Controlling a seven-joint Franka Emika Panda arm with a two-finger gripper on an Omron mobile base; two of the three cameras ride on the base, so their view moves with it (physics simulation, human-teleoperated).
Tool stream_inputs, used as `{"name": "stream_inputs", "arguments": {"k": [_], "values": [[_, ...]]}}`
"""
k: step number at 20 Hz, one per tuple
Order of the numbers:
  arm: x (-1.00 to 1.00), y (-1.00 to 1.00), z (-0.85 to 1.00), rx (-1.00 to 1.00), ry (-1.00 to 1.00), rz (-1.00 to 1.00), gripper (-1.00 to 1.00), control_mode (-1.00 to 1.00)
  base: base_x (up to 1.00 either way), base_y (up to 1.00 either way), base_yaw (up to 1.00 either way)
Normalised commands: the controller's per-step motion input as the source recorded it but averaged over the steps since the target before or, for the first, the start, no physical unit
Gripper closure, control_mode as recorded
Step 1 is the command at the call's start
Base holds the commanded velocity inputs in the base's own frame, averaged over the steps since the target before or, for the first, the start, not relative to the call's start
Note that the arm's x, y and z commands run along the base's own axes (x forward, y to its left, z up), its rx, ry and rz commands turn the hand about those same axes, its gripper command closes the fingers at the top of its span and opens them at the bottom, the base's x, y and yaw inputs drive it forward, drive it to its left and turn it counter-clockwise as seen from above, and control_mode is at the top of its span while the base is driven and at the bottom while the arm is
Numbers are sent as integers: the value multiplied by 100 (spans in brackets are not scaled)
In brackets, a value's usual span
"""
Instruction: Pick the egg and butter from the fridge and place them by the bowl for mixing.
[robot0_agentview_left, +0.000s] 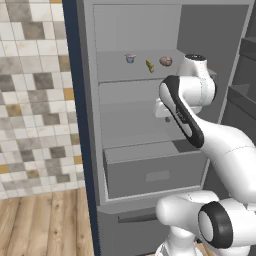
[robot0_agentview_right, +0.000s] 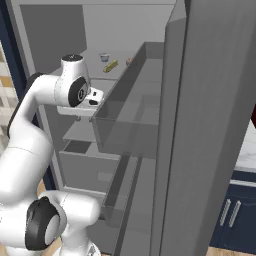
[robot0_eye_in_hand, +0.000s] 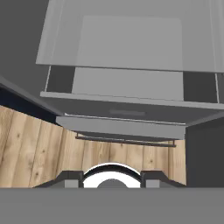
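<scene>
The fridge stands open. On its upper shelf lie the brownish egg and, to its left, the thin yellow-green butter. The right base view also has the butter, while the door shelf mostly hides the egg there. My gripper hangs in front of the middle shelves, below that upper shelf, and faces down at the wide drawer. Its fingertips stand apart with nothing between them, so it is open. The bowl is out of view.
A small pale cup stands left of the butter. The open fridge door with its deep shelves rises close on the arm's right. A tiled wall and wooden floor lie to the left.
</scene>
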Motion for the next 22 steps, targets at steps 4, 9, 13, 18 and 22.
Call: {"name": "stream_inputs", "arguments": {"k": [4, 9, 13, 18, 22], "values": [[-5, 0, -1, 0, 0, 0, -100, -100, 0, 0, 0], [-8, 0, -1, 3, -31, 0, -100, -100, 0, 0, 0], [0, 0, 13, 4, -55, -1, -100, -100, 0, 0, 0], [4, -2, 32, 4, -40, -3, -100, -100, 0, 0, 0], [12, -6, 40, 0, -21, -6, -100, -100, 0, 0, 0]]}}
